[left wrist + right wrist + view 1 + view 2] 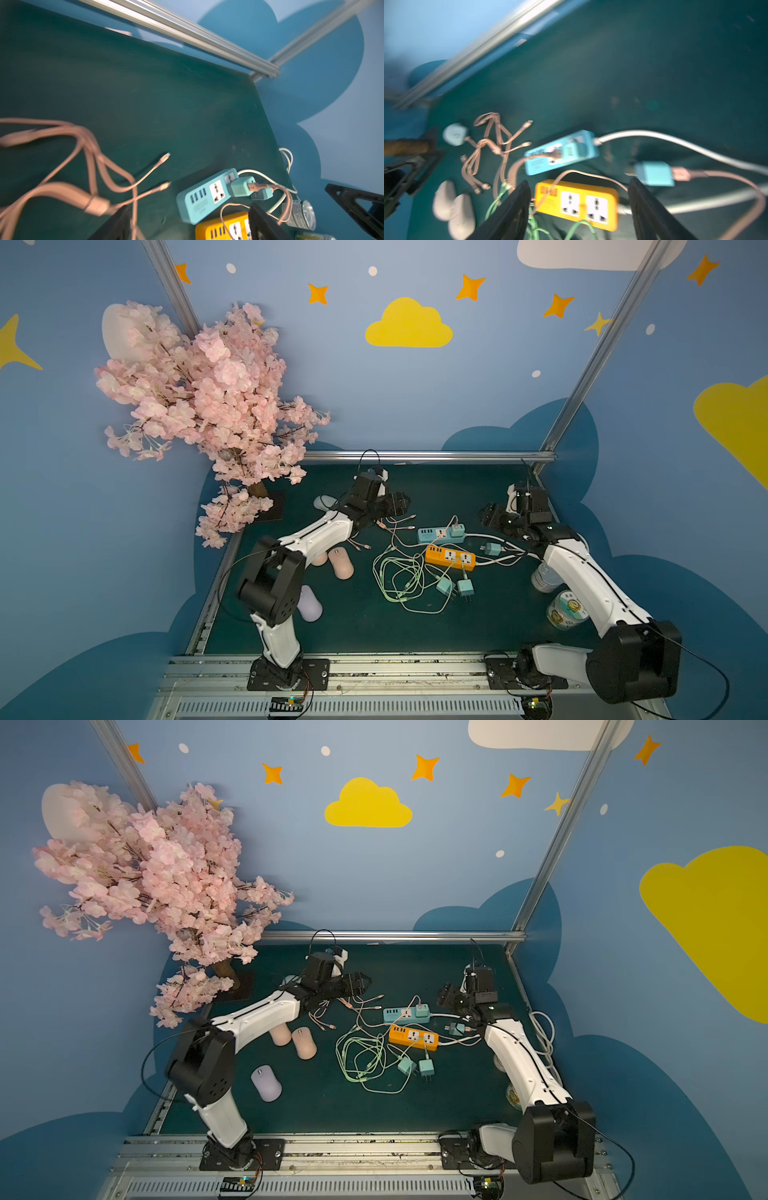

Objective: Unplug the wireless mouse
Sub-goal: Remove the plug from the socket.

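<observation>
Blue cloud-painted walls [415, 406] box in a dark green table [478, 622]. Clock = table seen from above, 12 at the far rail, 6 at the arm bases.

- Blossom tree [208, 406] stands at 10 and overhangs that corner.
- Left gripper [405, 502] hovers near 11–12, fingers spread wide, nothing between them.
- Right gripper [486, 515] hovers near 1–2, also spread and empty. Its wrist view is motion-blurred.
- Blue power strip [432, 535] and orange power strip [451, 556] lie close together, just right of centre.
- Two pink mice [340, 564] sit side by side at 9 and a lavender mouse [266, 1083] at 8. No cable seen on any of them.
- Target as I read it: pale mouse [455, 134] at 10–11, beside the tree base, partly hidden behind the left arm in the top right view.
- Pink cable [87, 145], multi-headed, sprawls between that mouse and the blue strip.
- One connector [467, 138] meets the mouse's edge. It looks plugged in, but blur prevents certainty.

Handling guess:
- The mouse is light, with a hard, smooth, rounded shell, so it is likely slippery. It would probably skate on the mat if the cord is tugged.
- The cable is soft and floppy, a poor place to pull.
- Best hold: one gripper clamps the mouse low across its sides while the other pinches the stiff connector housing right at the port.
- Pull straight out along the port line. The plug is a small target, and twisting could stress the port.
</observation>
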